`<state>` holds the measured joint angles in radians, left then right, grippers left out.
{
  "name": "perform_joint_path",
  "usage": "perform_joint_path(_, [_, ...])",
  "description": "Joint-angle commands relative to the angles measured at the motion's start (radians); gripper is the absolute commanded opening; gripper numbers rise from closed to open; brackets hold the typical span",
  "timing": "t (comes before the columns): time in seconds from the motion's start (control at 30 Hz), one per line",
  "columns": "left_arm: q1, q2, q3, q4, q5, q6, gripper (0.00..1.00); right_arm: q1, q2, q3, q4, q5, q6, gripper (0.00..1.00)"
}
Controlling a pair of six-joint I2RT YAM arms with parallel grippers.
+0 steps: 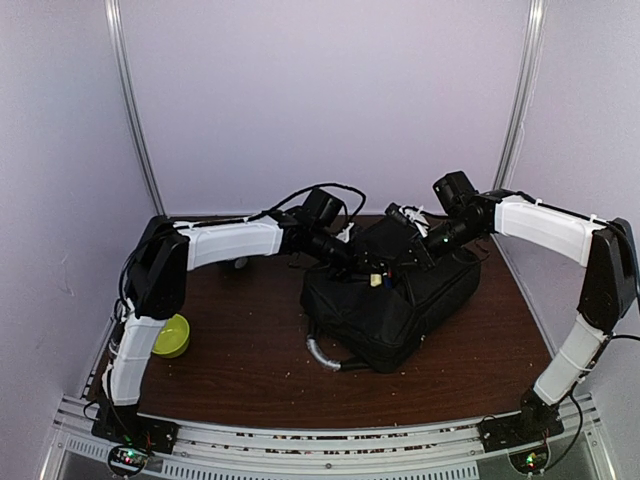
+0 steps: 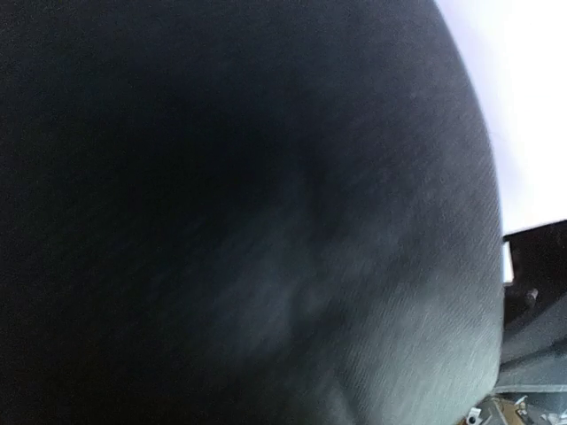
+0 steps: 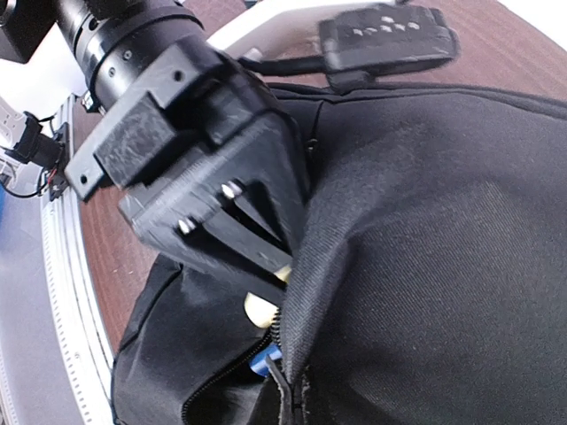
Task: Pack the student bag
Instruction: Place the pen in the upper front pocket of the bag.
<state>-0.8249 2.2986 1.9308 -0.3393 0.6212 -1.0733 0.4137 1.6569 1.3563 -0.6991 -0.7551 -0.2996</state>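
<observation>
The student bag (image 1: 410, 300) is a large black fabric bag lying in the middle of the table, its grey handle (image 1: 320, 353) at the near left. Its top flap is pulled up into a peak at my right gripper (image 1: 404, 233), whose fingers are buried in the fabric. The bag (image 3: 425, 266) fills much of the right wrist view. My left gripper (image 1: 368, 268) reaches into the zip opening; in the right wrist view its fingertips (image 3: 275, 266) sit at the opening above a pale yellow thing (image 3: 260, 308) and a blue thing (image 3: 264, 359). The left wrist view shows mostly black fabric (image 2: 248, 221).
A green bowl (image 1: 172, 336) stands at the near left of the brown table (image 1: 240, 350), beside the left arm. White walls close in the back and both sides. A metal rail (image 1: 320, 440) runs along the near edge.
</observation>
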Motion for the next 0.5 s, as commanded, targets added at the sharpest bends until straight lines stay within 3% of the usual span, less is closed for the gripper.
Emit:
perform_joint_path(0.0, [0.0,0.116,0.145,0.058,-0.052,-0.046,0.18,0.011,-0.04,0.017,0.047,-0.084,-0.005,0.0])
perform_joint_path(0.17, [-0.018,0.184,0.187,0.205,-0.043,-0.148,0.18,0.019,-0.028,0.036,0.045,-0.081,0.0,0.0])
perform_joint_path(0.33, [-0.067,0.22,0.224,0.487,-0.007,-0.239,0.2,0.028,-0.024,0.049,0.039,-0.073,-0.001,0.0])
perform_joint_path(0.47, [-0.083,0.201,0.203,0.572,-0.011,-0.239,0.28,0.028,-0.026,0.047,0.037,-0.04,-0.011,0.0])
